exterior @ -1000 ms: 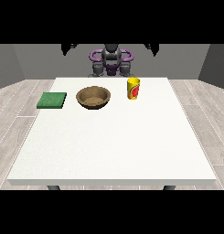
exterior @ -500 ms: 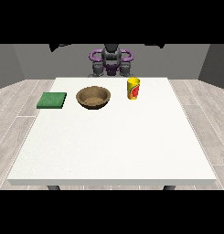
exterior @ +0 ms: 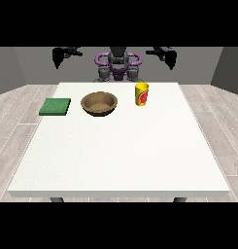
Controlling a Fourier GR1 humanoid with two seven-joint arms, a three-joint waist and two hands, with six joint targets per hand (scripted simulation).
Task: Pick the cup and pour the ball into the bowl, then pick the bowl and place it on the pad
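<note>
Small yellow cup with red label (exterior: pixel 142 94) standing upright on white counter (exterior: pixel 120 151), looking light, stiff, graspable round its wall; both hands' fingers proving unreadable.

Grey-black torso (exterior: pixel 118 68), purple ringed hips, thin dark arms, black hands
</note>
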